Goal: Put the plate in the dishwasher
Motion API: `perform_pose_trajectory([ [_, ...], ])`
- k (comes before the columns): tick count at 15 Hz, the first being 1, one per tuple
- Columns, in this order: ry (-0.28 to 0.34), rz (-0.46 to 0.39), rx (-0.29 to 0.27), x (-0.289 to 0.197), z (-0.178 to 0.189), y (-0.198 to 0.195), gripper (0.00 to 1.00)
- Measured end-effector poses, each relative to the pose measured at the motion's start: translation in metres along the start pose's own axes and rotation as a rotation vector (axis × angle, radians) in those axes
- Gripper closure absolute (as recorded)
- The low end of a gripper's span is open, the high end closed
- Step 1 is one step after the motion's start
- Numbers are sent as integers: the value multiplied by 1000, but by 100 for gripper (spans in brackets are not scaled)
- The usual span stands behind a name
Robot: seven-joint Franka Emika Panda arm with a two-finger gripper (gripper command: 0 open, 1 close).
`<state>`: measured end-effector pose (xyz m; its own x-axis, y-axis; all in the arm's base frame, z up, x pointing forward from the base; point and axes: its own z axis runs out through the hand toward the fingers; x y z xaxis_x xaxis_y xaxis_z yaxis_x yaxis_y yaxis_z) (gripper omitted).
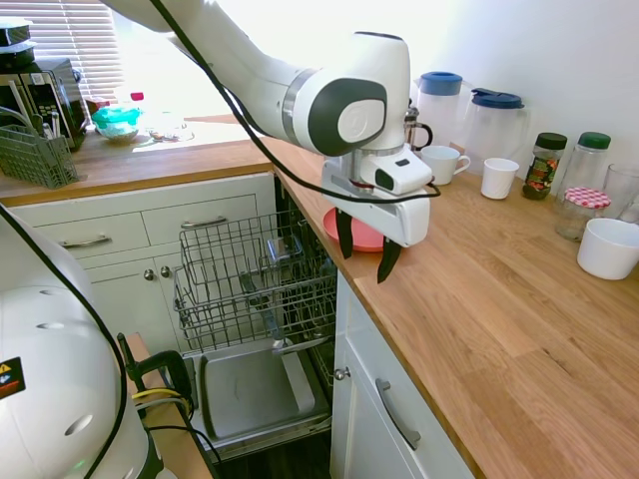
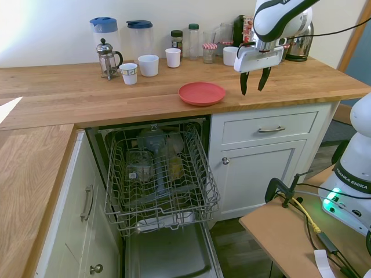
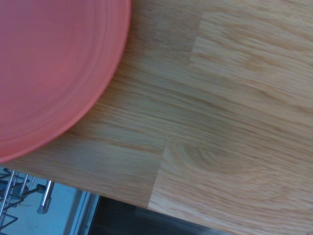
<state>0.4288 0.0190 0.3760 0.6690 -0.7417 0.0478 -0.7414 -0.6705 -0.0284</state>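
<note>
The coral-red plate (image 2: 202, 93) lies flat on the wooden counter near its front edge, just above the dishwasher. In the first exterior view the plate (image 1: 361, 236) is partly hidden behind the gripper, and it fills a corner of the wrist view (image 3: 54, 68). My gripper (image 2: 253, 80) hangs open and empty a little above the counter, beside the plate and apart from it; in the first exterior view my gripper (image 1: 365, 249) points down. The dishwasher (image 2: 159, 174) stands open below, its wire rack (image 1: 255, 279) pulled out and its door (image 1: 255, 384) folded down.
At the back of the counter stand two jugs (image 2: 122, 35), a French press (image 2: 107, 58), white cups (image 2: 148, 65), jars (image 2: 191, 40) and a white bowl (image 1: 607, 247). A grey cutlery basket (image 1: 38, 155) sits on the far counter. White cabinet fronts (image 2: 269, 156) flank the dishwasher.
</note>
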Motion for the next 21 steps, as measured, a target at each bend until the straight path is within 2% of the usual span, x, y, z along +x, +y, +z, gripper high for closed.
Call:
perform_pose_trajectory([
  [3, -1, 3, -1, -2, 1, -3, 0],
  [6, -6, -14, 19, -11, -4, -25, 0],
  [9, -23, 8, 64, -1, -7, -47, 0],
  [15, -95, 125, 183, 26, 30, -78, 0],
  [16, -107, 139, 204, 28, 32, -77, 100],
  [19, -143, 150, 262, 38, 40, -71, 100],
  [21, -153, 147, 273, 40, 45, -70, 100],
])
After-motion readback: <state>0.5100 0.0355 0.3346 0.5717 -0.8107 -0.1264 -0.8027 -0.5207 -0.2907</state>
